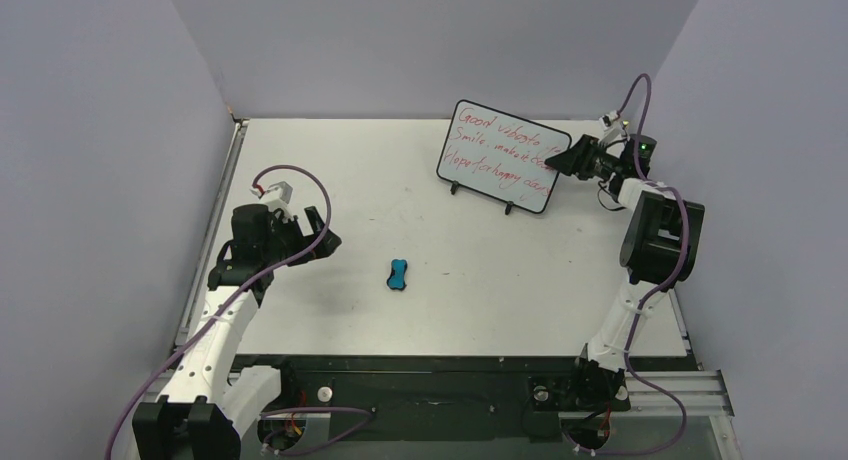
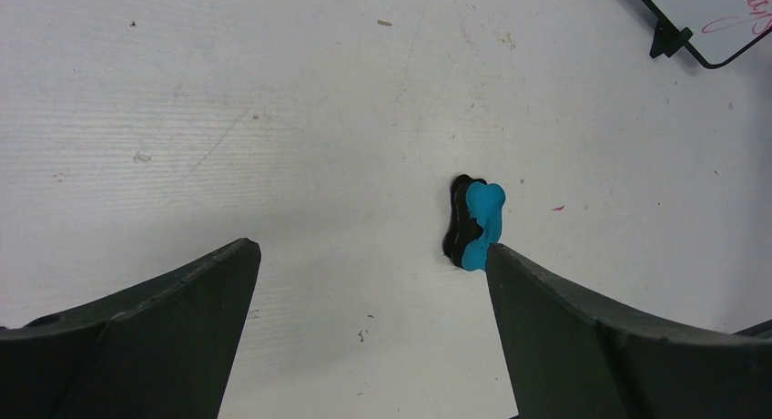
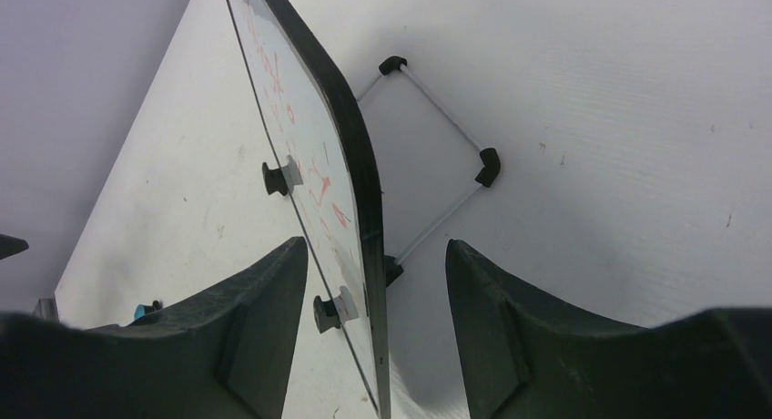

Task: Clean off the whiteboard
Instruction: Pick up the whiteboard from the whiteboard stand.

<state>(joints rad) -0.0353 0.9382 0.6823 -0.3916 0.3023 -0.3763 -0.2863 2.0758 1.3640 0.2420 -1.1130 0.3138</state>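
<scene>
Right wrist view: whiteboard (image 3: pixel 314 155) edge-on inside right gripper (image 3: pixel 375 250), no contact.
Half-parted jaws straddling its right end, gaps both sides; left gripper (image 2: pixel 371 248) spread wide to the left of blue eraser (image 2: pixel 475 223).

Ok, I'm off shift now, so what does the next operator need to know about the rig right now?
Left gripper: open, above the table, blue eraser just ahead, not held.
Right gripper: open, jaws astride the right edge of the whiteboard, not clamped.
The whiteboard stands on its wire easel, red writing intact.
Done: nothing erased. Left: take the eraser, wipe the board.
</scene>
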